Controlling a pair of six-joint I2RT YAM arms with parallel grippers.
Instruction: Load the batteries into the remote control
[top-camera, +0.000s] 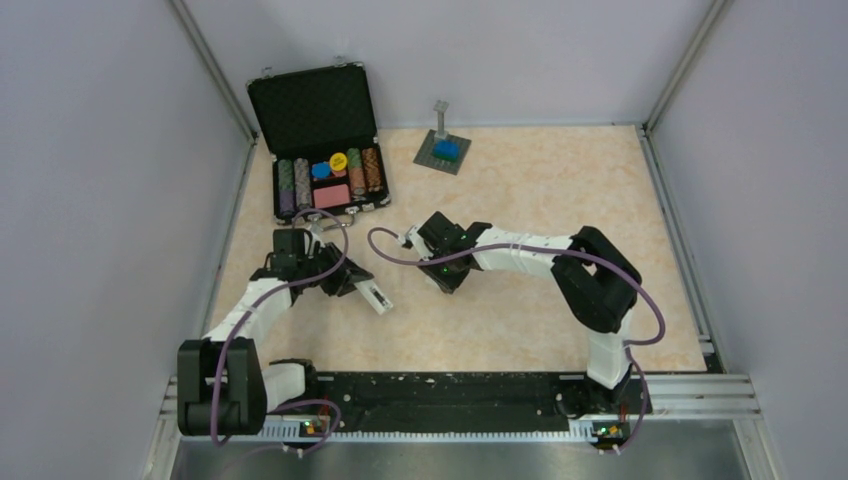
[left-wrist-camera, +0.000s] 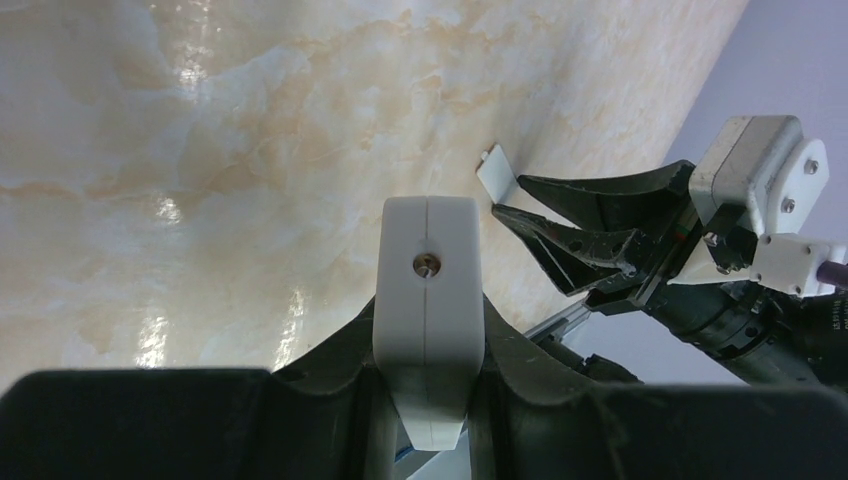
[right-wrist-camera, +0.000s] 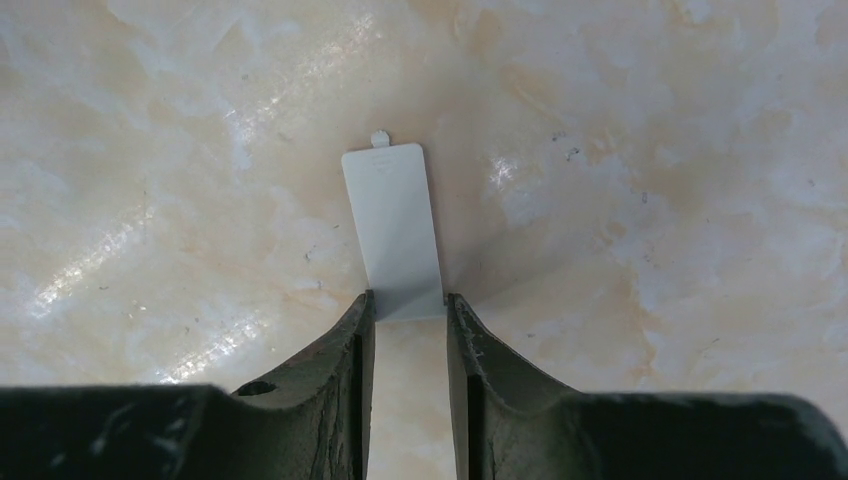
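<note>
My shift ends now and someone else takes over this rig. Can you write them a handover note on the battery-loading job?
Left gripper: jaws shut on the remote control.
Right gripper: jaws closed against both edges of the near end of the cover plate, which is detached from the remote control.
Batteries: not seen in any view. Whether they already sit inside the remote control cannot be told.
Done: the cover plate is off.
Left: check that the cells are in, then probably refit the cover plate.
</note>
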